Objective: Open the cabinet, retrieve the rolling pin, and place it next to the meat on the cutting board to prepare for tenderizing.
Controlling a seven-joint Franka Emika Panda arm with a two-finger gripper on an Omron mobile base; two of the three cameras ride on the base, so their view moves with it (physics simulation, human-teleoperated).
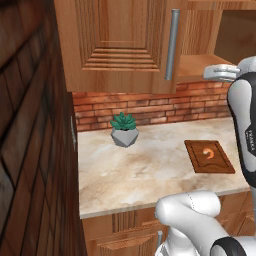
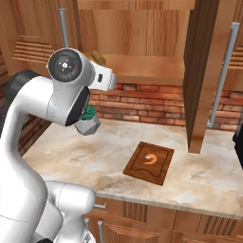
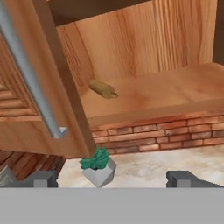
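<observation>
Hand (image 3: 111,179) spread wide and empty over marbled beige countertop (image 1: 140,170) backed by red brick wall (image 1: 150,110).

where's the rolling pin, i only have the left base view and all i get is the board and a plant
Observer: On the cabinet shelf, lying toward its left rear; the hand view shows the rolling pin.
Operator: doors open?
Observer: Yes. In the right base view both doors stand swung out, and the shelf is exposed.
Operator: is the gripper holding anything
Observer: No. The gripper is open and empty in the hand view, short of the shelf and above the plant.
Operator: meat still on the board?
Observer: The meat sits near the middle of the cutting board.
</observation>
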